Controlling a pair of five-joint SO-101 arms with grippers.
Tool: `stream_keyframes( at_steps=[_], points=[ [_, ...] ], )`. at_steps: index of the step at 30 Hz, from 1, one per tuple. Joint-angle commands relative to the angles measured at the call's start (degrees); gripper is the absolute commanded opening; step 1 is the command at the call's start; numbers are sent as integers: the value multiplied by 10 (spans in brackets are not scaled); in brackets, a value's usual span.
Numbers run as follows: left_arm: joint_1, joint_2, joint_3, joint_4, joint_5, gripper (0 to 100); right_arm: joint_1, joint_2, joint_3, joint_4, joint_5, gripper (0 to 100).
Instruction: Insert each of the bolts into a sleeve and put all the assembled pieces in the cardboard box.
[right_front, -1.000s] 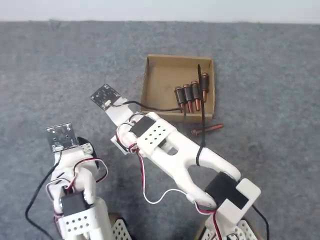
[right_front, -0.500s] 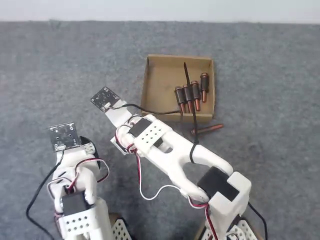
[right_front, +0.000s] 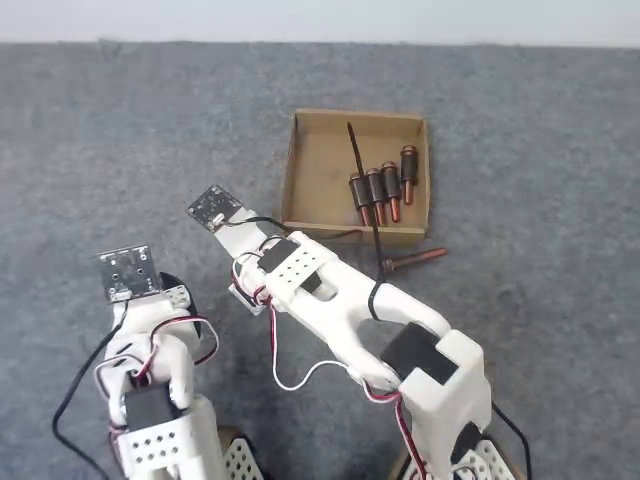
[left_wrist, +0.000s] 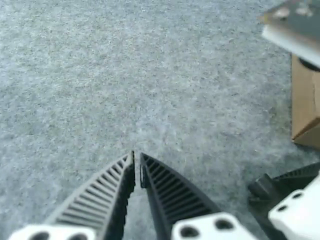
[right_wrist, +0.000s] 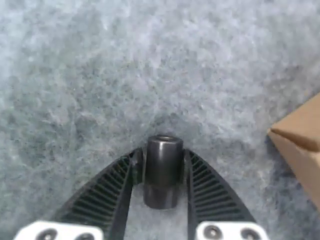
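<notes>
Between ribbed fingers (right_wrist: 110, 192), smooth dark cylindrical sleeve (right_wrist: 162, 167), fuzzy carpet (right_wrist: 150, 60)

light: bright, even, diffuse overhead | shadows: soft, short, hugging objects on worktop (right_front: 120, 130) | right wrist view: dark patch around sleeve (right_wrist: 162, 167), faint sheen on its rim

A black sleeve (right_wrist: 162, 170), a short smooth cylinder, stands between the right gripper (right_wrist: 162, 152)'s fingers, its open bore pointing away from the wrist. The cardboard box (right_front: 312, 170), shallow and open, sits on the carpet beyond the gripper and off to its right. Four assembled pieces (right_front: 380, 192), dark sleeves with copper tips protruding, lie side by side in the box's near-right part. One copper-coloured bolt (right_front: 412, 259) lies loose just outside the box's near wall, right of the gripper.
</notes>
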Motion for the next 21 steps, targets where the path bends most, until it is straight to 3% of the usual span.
stream_keyframes(
  at_steps=[1,9,13,21],
  points=[
    [4,-13,-10,-16,-4,12,8,-3,-39,11,32,99],
    [4,-13,-10,-16,-4,12,9,0,-44,15,33,94],
    [4,-13,-10,-17,-4,12,9,0,-44,17,33,2],
    [4,-13,-10,-18,-4,12,66,-47,-50,89,30,6]
  ],
)
